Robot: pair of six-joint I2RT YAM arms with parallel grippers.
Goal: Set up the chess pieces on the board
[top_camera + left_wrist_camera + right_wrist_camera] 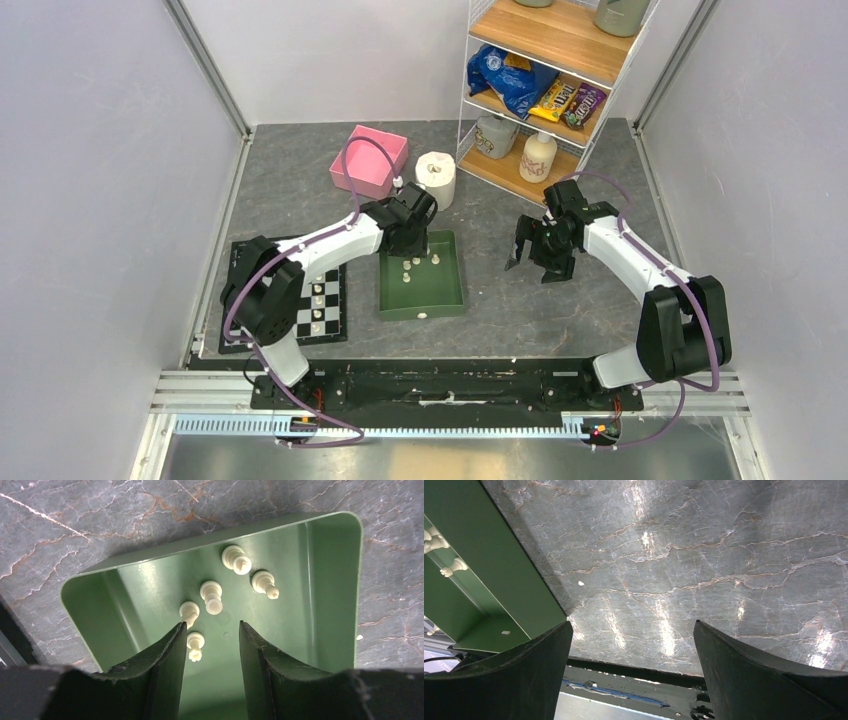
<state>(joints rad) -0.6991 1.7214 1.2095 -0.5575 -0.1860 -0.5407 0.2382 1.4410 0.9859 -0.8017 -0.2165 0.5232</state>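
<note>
Chess pieces (211, 596) beneath left gripper (212, 625)

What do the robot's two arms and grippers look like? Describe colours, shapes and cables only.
Both the left arm and right arm have white tubular links joined by chunky black joint housings. A thin purple cable loops along each. The left gripper and right gripper are black, each with two broad, matte fingers tapering to blunt tips. No markings are visible.
</note>
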